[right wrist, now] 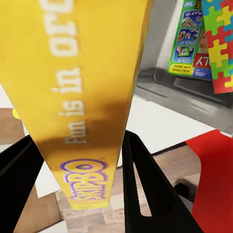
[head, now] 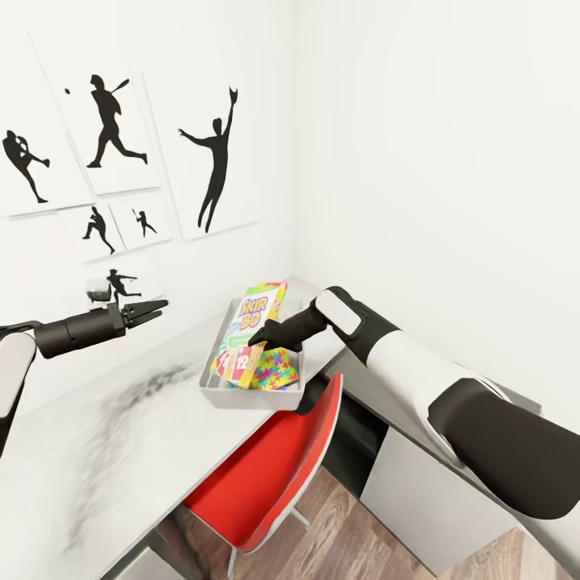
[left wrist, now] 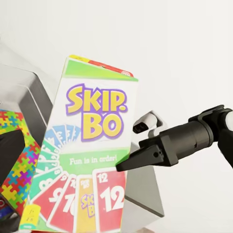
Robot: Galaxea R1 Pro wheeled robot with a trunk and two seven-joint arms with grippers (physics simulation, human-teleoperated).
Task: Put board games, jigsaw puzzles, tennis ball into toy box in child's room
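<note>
The grey toy box (head: 216,385) sits on the pale table (head: 97,451) near the wall corner. A yellow-green Skip-Bo board game (head: 246,326) stands tilted on edge inside it, with my right gripper (head: 258,340) shut on its right edge. A jigsaw puzzle (head: 278,369) lies in the box beside it. In the right wrist view the game's yellow side (right wrist: 82,73) runs between the two black fingers (right wrist: 145,184); a green board game (right wrist: 187,43) and a puzzle (right wrist: 221,39) lie in the toy box (right wrist: 179,92). My left gripper (head: 157,309) hovers open, left of the box.
A red chair (head: 274,459) is tucked under the table just below the toy box. A lower cabinet (head: 419,475) joins the table on the right, beneath my right arm. Athlete posters (head: 113,121) hang on the left wall. Wood floor (head: 338,532) lies below.
</note>
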